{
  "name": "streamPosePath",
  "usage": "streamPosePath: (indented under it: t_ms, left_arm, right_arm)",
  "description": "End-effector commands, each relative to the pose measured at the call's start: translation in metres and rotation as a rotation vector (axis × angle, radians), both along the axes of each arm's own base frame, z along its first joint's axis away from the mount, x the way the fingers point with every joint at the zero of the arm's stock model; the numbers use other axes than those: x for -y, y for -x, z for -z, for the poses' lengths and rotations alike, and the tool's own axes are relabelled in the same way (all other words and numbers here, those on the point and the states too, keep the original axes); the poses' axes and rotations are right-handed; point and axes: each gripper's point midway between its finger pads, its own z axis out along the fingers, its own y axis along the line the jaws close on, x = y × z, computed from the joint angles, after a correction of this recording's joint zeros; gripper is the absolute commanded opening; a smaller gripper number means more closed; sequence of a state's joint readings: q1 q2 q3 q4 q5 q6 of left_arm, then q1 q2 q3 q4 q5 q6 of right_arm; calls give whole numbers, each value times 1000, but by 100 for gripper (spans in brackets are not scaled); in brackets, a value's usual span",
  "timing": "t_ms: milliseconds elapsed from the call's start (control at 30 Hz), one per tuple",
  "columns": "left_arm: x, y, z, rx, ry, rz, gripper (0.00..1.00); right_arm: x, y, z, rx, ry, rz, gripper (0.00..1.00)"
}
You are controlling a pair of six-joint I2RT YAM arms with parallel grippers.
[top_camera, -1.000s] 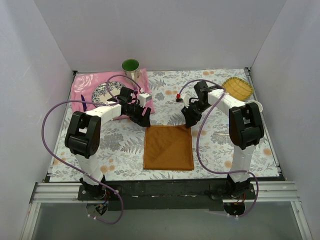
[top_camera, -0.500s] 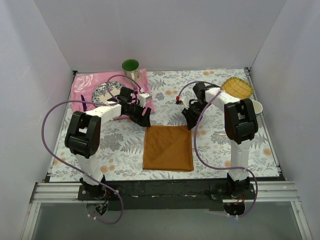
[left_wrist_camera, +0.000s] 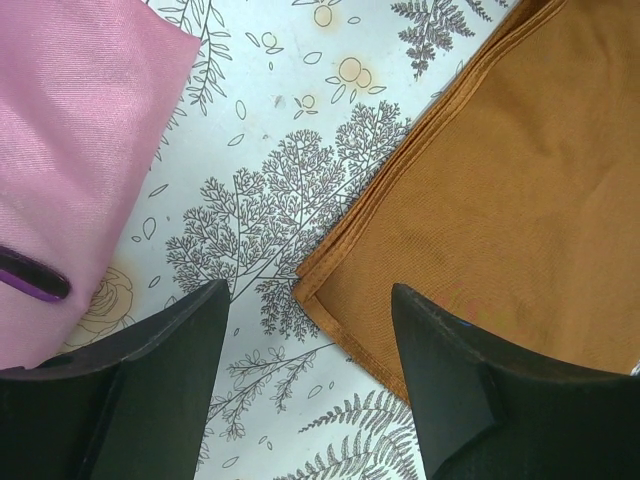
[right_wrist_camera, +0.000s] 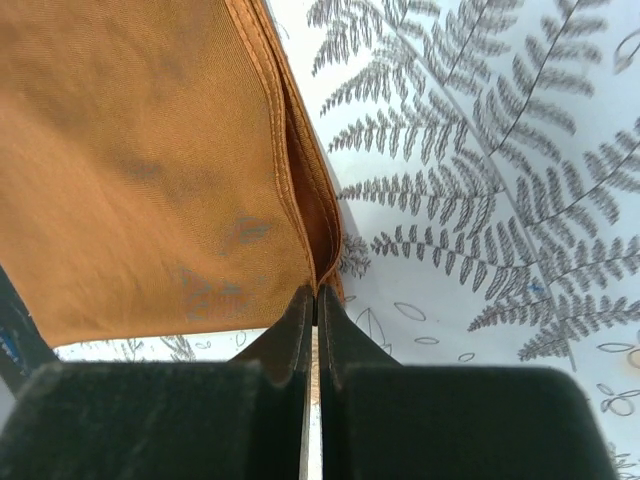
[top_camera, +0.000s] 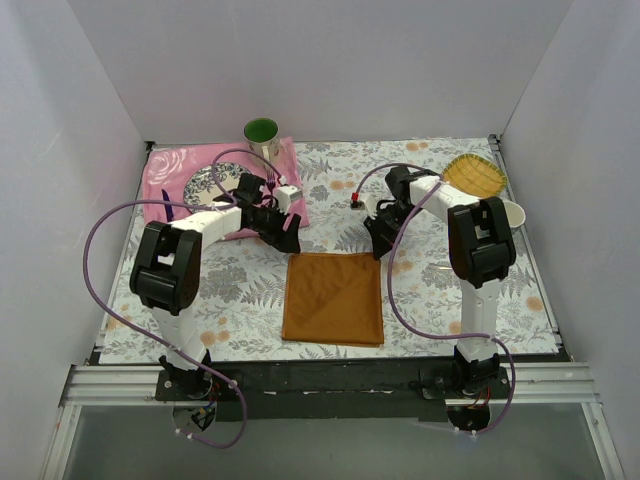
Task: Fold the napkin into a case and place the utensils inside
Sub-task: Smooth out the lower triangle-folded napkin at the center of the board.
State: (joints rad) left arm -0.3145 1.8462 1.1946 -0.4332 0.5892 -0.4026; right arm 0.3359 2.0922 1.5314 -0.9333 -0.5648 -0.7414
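The rust-orange napkin (top_camera: 333, 298) lies flat as a square on the fern-print tablecloth, in the middle near the front. My right gripper (top_camera: 378, 250) is at its far right corner. In the right wrist view the jaws (right_wrist_camera: 316, 290) are shut on the layered hem of the napkin (right_wrist_camera: 150, 150). My left gripper (top_camera: 292, 243) hangs open over the far left corner. In the left wrist view its fingers (left_wrist_camera: 308, 295) straddle that corner of the napkin (left_wrist_camera: 520, 170) without touching it. I cannot make out the utensils for sure.
A pink cloth (top_camera: 170, 165) with a patterned plate (top_camera: 212, 182) lies at the back left, a green cup (top_camera: 261, 133) behind it. A slim dark purple piece (left_wrist_camera: 30, 275) rests on the pink cloth. A yellow woven dish (top_camera: 474, 176) and a white cup (top_camera: 511, 212) sit at the right.
My right gripper has shut on the napkin's far right corner. The cloth's near edge has slid slightly left. The left arm has not moved.
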Motion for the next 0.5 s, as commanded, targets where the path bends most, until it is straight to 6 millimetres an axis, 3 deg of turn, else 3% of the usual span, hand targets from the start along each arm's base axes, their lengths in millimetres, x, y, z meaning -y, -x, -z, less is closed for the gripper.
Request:
streamPosePath:
  t_ms: [0, 267, 467]
  left_arm:
    - [3, -13, -19, 71, 64, 54, 65]
    - [11, -15, -21, 87, 113, 133, 64]
    - [12, -18, -22, 79, 114, 140, 63]
  right_arm:
    - [-16, -10, -37, 146, -109, -42, 1]
    - [-22, -2, -48, 246, -123, -120, 1]
    - [-18, 13, -42, 146, -92, -114, 1]
